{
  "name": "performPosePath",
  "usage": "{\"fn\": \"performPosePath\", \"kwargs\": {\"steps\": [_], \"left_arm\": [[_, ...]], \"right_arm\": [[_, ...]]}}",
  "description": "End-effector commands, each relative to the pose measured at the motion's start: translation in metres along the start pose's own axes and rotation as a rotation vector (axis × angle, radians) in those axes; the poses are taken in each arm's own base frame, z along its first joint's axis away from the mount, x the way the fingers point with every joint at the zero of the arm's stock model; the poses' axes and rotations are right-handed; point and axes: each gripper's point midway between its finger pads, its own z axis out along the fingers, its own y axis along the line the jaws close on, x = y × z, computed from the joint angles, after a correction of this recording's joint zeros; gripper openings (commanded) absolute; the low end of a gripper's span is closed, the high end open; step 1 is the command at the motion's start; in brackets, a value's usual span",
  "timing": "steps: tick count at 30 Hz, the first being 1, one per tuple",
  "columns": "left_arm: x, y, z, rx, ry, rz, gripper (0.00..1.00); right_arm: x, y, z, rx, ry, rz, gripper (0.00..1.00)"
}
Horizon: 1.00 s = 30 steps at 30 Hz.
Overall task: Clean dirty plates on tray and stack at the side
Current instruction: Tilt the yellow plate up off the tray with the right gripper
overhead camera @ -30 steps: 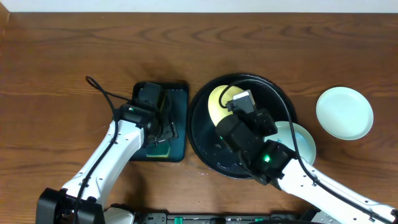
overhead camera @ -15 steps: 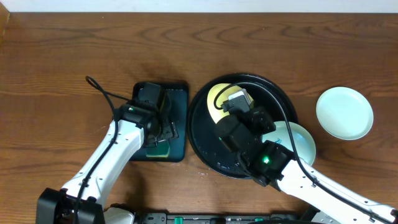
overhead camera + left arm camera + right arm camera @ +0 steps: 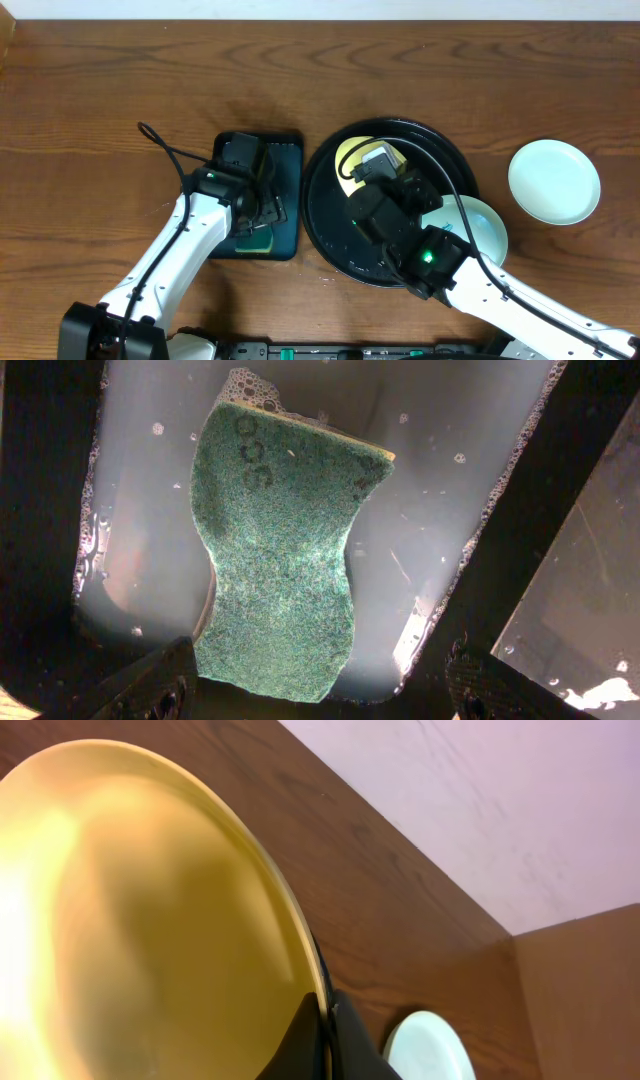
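Pale yellow, the one coloured plate (image 3: 130, 920) is clamped at its rim by the right gripper (image 3: 326, 1012), whose two fingers are closed on the plate's edge. From overhead, this pale yellow plate sits over the back-left part of the black tray (image 3: 322, 215), mostly hidden by the arm. I cannot tell whether its lower edge touches the tray. The black tray lies right of the bench's middle, nearer the front edge. One mint-white plate (image 3: 486, 228) overlaps the tray's front-right rim. The other mint-white plate (image 3: 554, 181) lies alone on the wood-grain tabletop (image 3: 100, 90), towards the right edge and well apart from the tray. Just left of the black tray sits a teal tray (image 3: 292, 175). The left gripper (image 3: 315, 685) hangs over it, fingers spread wide and holding nothing. A green sponge (image 3: 280, 550) lies below them in foamy water.
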Motion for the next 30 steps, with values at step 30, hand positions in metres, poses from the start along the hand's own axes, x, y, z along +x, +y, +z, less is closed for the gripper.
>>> {"fn": "performPosePath", "kwargs": {"steps": [30], "left_arm": [[0.0, 0.003, 0.001, -0.008, 0.002, 0.016, 0.81]], "right_arm": [[-0.05, -0.033, -0.047, 0.236, -0.155, -0.085, 0.01]]}}
